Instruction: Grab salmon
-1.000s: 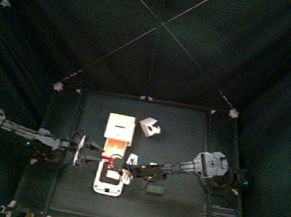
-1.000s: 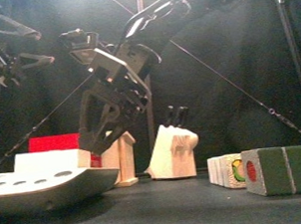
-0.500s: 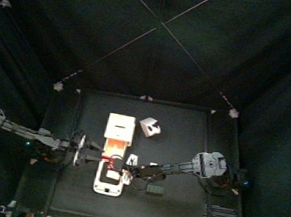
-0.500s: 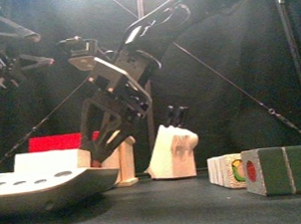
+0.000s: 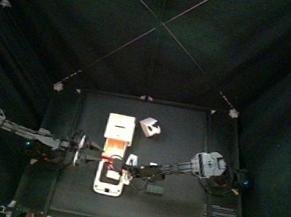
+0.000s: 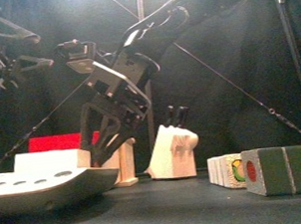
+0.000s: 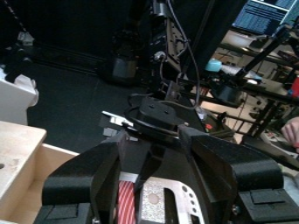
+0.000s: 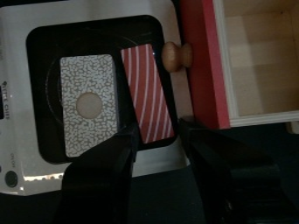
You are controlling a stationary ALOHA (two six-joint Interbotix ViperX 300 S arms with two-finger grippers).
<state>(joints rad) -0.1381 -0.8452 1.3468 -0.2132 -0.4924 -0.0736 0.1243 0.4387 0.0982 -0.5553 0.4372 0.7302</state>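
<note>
Black curtains ring the table where the right gripper (image 8: pixel 163 144), jaws spread wide, hovers over the striped salmon (image 8: pixel 149 92) in the white tray (image 8: pixel 24 87), apparently approaching; next it must descend and close.

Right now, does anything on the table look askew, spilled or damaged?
Nothing stands out. The striped salmon piece lies flat in the white toy stove's black pan beside a speckled piece, and the right claw hangs open above them.
</note>
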